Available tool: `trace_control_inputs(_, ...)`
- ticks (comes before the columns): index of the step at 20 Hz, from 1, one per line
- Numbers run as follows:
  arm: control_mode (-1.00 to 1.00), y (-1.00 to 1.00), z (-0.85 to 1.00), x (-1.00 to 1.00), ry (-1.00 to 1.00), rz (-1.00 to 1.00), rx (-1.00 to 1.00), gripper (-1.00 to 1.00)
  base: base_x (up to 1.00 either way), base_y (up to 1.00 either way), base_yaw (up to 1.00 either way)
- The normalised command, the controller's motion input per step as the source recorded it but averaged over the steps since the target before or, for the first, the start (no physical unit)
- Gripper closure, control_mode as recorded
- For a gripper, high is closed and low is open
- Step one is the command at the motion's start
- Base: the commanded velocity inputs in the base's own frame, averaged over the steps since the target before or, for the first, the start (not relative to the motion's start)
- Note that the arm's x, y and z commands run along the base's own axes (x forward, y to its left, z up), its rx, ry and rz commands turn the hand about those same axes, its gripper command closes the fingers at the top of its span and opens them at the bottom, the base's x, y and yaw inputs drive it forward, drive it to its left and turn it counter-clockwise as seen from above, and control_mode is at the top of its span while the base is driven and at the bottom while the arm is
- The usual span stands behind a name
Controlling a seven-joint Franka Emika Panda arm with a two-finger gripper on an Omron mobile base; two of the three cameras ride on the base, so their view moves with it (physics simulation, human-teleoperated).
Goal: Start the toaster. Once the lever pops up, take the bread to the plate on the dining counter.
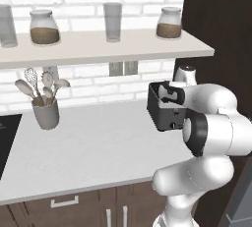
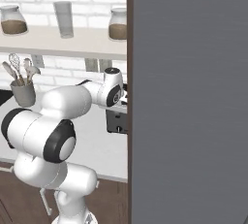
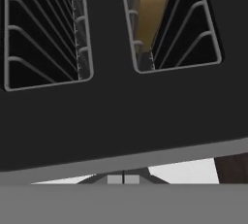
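While the toaster (image 1: 162, 110) sits at the right end of the grey-white bench (image 1: 93, 147), right of centre in the left base view, its black body is partly covered by the robot's white arm. Seen from the right base view, the toaster (image 2: 117, 121) shows as a dark front face with a small pale knob low on it, at the middle of the frame, cut off on its right by a tall grey panel (image 2: 189, 97). Up close in the hand view, the toaster (image 3: 111, 111) top spans the frame, with two slots lined with grey wire guards. Inside the right-hand slot, at the upper middle of that frame, stands the bread (image 3: 152, 9), a tan slab sunk between the wires. The left-hand slot looks dark. The fingers (image 3: 123, 179) are pressed together, showing as two small grey tips side by side at the bottom centre, just below the toaster's near edge and holding nothing.

Farther left on the bench, a grey utensil holder (image 1: 46, 113) carries pale spoons and a whisk. Above it, a shelf (image 1: 98, 49) crosses the upper part of the left base view, bearing two jars (image 1: 44, 27) with brown contents and two glasses (image 1: 112, 22). White brick wall lies behind.
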Motion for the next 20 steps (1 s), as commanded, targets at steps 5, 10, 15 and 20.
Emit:
trace_control_inputs(5, -1.00, 0.00, -1.00, -0.38, 0.00, 0.14, -0.08, 1.00, 0.00, 0.00, 0.00)
trace_control_inputs(10, -1.00, 0.00, -1.00, -0.60, 0.00, 0.29, -0.09, 1.00, 0.00, 0.00, 0.00)
trace_control_inputs(15, -1.00, 0.00, -1.00, -0.77, -0.04, 0.46, -0.15, 1.00, 0.00, 0.00, 0.00)
trace_control_inputs(20, -1.00, 0.00, -1.00, -0.67, 0.00, 0.41, -0.17, 1.00, 0.00, 0.00, 0.00)
